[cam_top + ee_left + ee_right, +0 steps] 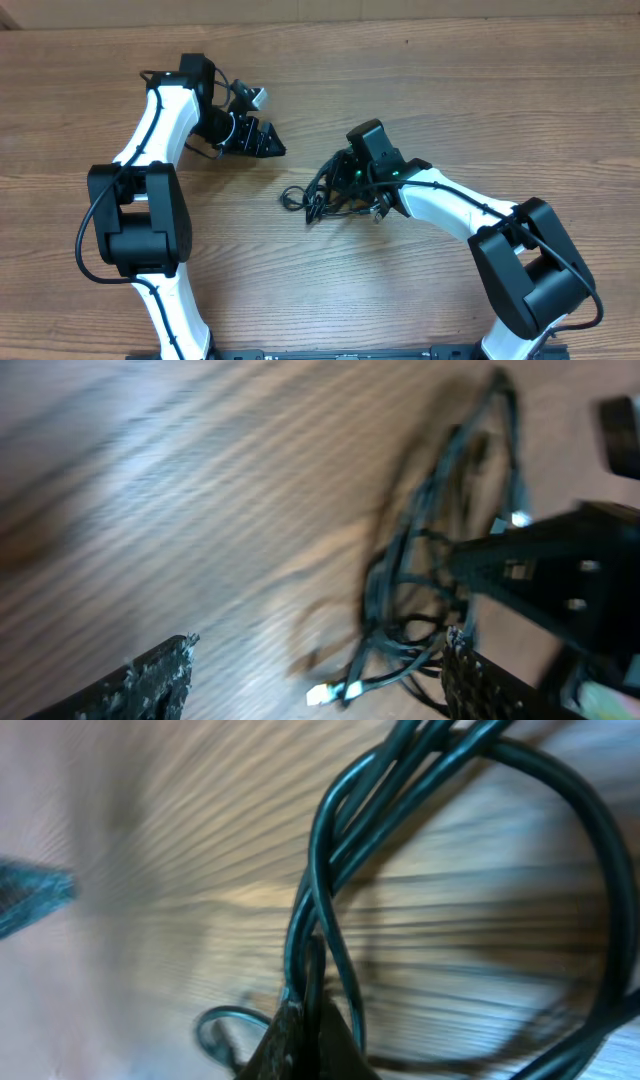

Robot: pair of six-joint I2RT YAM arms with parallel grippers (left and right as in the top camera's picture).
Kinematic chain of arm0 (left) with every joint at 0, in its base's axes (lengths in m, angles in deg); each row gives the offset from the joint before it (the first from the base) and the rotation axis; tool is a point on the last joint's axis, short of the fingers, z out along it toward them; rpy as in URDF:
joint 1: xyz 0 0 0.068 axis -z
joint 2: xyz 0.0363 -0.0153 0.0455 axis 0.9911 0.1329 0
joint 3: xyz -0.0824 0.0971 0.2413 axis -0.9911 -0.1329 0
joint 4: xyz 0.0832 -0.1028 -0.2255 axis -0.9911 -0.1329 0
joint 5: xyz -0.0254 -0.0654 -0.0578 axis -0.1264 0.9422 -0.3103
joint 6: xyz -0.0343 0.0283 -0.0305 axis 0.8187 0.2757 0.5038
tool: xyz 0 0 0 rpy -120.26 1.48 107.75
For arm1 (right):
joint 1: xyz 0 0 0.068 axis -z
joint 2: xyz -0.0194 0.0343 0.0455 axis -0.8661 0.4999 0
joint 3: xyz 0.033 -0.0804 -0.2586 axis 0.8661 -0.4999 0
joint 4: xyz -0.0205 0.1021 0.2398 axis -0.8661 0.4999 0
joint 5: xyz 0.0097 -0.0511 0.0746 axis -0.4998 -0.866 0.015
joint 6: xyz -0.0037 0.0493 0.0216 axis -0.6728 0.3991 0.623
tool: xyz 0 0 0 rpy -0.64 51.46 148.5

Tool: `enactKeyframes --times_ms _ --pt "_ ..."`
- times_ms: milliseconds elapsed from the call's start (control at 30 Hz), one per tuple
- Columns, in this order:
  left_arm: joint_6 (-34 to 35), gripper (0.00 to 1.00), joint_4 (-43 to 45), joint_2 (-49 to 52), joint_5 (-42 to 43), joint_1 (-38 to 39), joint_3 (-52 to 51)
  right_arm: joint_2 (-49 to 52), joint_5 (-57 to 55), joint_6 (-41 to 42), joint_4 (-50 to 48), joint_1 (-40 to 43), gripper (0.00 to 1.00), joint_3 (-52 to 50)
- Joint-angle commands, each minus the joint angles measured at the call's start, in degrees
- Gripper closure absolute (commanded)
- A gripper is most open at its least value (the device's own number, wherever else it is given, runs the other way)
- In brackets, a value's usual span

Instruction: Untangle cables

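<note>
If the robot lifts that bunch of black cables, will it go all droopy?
Probably droopy: the cables are thin and lie in loose curvy loops. They likely weigh little. Being tangled, the whole bundle would probably come up together where the right gripper pinches it.

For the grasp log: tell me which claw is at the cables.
The right claw: its fingers are pinched shut on the cables. The left claw is open, apart from the bundle and holding nothing.
</note>
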Motion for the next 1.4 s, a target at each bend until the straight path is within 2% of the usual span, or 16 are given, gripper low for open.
enactKeyframes --times_ms 0,133,300,600,800,1000,1133,1200,1300,1367 --pt "-6.88 0.21 -0.87 -0.50 6.75 0.22 -0.22 0.31 12.41 -7.10 -3.37 1.90 0.96 -0.22" --pt "-7.21 0.33 -1.03 -0.50 8.28 0.22 -0.22 0.31 23.10 -9.90 -6.49 5.31 0.96 -0.22" --pt "-8.39 0.44 -1.01 -0.50 13.25 0.28 -0.22 0.31 27.65 -9.90 -6.45 8.04 0.96 -0.24" --pt "-8.37 0.51 -0.74 -0.50 15.67 1.49 -0.22 0.31 29.20 -9.84 -8.52 7.98 0.96 -0.22" --pt "-8.22 0.50 0.22 -0.50 15.67 1.68 -0.22 0.31 31.41 -5.49 -10.58 7.98 0.96 -0.22" --pt "-8.07 0.45 0.33 -0.50 15.65 2.95 -0.24 0.31 31.58 -5.33 -10.95 7.98 0.96 -0.22" --pt "-8.07 0.46 0.83 -0.50 14.60 4.63 -0.24 0.31 31.78 -5.31 -11.37 7.98 0.96 -0.24" --pt "-8.09 0.48 1.20 -0.48 14.27 5.49 -0.22 0.31 31.98 -5.33 -11.41 7.98 0.96 -0.22" --pt "-8.04 0.60 1.77 -0.48 13.60 6.73 -0.24 0.31 32.22 -5.33 -11.58 7.98 0.96 -0.22" --pt "-6.73 0.64 2.23 -0.48 11.19 7.30 -0.24 0.31 32.22 -5.33 -11.58 7.98 0.96 -0.22"
